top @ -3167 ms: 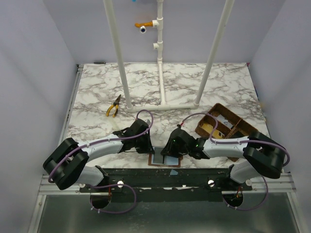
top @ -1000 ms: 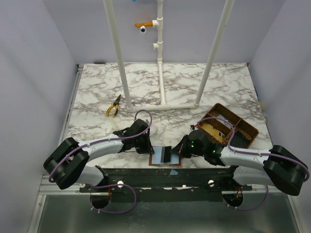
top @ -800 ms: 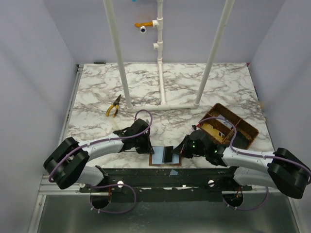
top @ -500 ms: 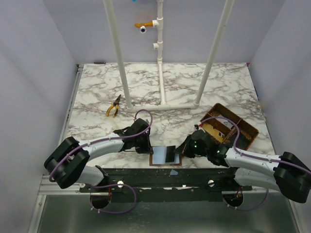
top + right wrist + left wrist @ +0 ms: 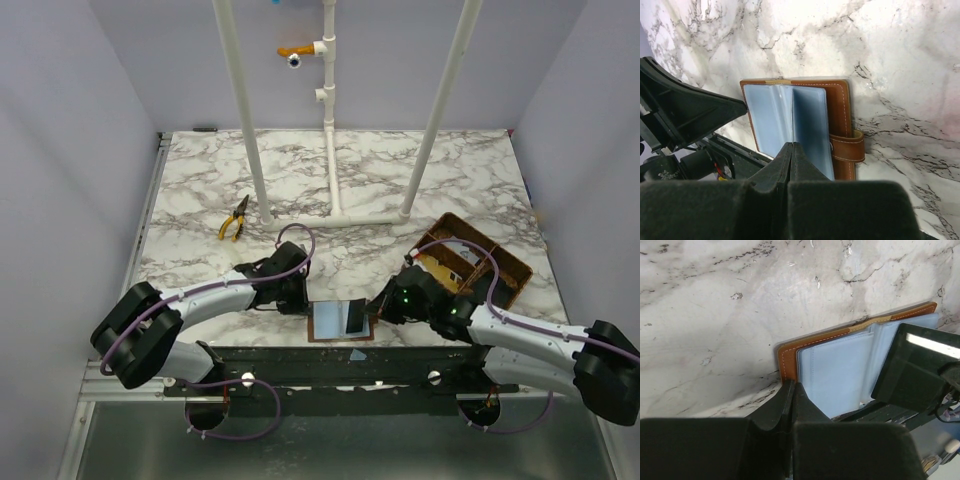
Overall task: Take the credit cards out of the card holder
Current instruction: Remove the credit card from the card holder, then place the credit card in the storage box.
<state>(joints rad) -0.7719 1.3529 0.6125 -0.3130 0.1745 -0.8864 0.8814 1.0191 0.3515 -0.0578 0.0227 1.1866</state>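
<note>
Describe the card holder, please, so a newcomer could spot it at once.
On the marbled table, look at the middle of the near edge. The card holder lies open there, flat, showing blue-grey pockets inside brown leather; the other brown thing, the woven basket at the right, is larger and divided.

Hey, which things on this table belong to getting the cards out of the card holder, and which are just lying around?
For the job: card holder, dark card, left gripper, right gripper.
Lying about: yellow-handled pliers, woven basket, white pipe frame.
</note>
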